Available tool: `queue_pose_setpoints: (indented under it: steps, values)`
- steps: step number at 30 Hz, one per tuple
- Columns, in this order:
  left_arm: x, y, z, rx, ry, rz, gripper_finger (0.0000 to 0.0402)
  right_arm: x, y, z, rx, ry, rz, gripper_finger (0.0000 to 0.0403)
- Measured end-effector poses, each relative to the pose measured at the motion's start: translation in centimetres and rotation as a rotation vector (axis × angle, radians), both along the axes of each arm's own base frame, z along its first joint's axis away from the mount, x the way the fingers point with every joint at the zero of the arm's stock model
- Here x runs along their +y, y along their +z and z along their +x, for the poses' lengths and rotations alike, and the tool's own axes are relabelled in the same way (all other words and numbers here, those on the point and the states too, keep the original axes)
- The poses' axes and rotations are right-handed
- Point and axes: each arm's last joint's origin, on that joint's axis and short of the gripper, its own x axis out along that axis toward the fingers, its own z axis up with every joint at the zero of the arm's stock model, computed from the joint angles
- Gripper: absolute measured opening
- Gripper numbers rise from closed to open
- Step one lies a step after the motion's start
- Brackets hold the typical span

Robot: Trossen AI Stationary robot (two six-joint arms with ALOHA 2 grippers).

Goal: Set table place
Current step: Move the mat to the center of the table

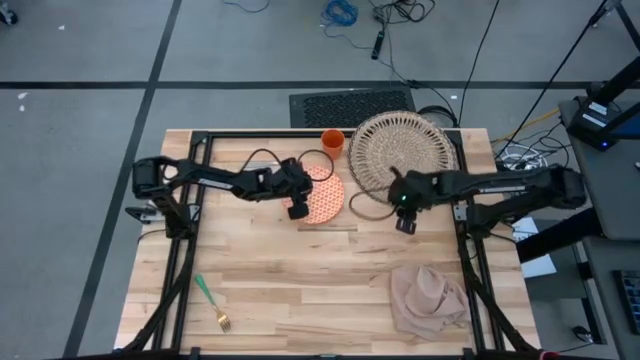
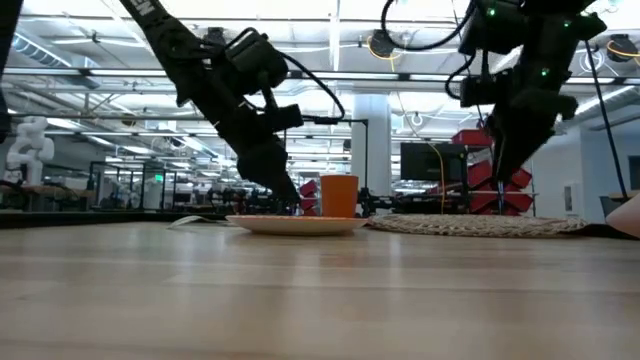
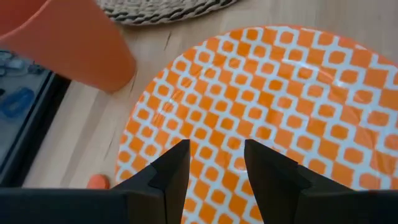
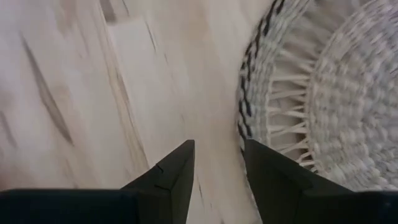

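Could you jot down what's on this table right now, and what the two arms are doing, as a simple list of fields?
table: light wooden top
plate: orange-patterned, flat on the wood, left of the placemat
cup: orange, upright, behind the plate
placemat: round woven, back right
napkin: beige, crumpled, front right
fork: green handle, front left
left gripper: jaws open over the plate
right gripper: jaws open, at the placemat's edge, holding nothing

Grey floor (image 1: 80, 60) with dark seam lines; cable tangle (image 1: 345, 15) at 12 o'clock. Beyond: ceiling strip lights (image 2: 90, 60), white column (image 2: 378, 140), red rack (image 2: 500, 180).
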Motion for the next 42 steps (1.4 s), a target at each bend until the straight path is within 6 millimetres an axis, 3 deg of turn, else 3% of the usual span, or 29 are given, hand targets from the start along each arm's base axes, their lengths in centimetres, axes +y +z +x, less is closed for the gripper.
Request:
queue_pose_setpoints:
  steps: [8,15,28,38,42]
  values:
    - [-0.6,2.2,2.3,-0.017,-0.058,0.141,0.0140,2.5,-3.4,1.6,0.215,0.043,-0.135,0.0130]
    - [-0.8,3.8,3.2,0.013,-0.089,0.230,0.0140,3.4,-5.8,2.2,0.341,0.057,-0.249,0.0130]
    - [-1.5,1.0,4.3,0.130,-0.120,0.199,0.0140,4.0,-9.6,2.7,0.535,0.067,-0.448,0.0130]
    - [-1.8,0.7,4.8,0.104,-0.131,0.203,0.0140,2.0,-10.0,2.7,0.567,-0.038,-0.472,0.0130]
    - [-1.8,0.8,4.8,0.100,-0.134,0.203,0.0140,1.1,-10.1,2.6,0.575,-0.078,-0.462,0.0110]
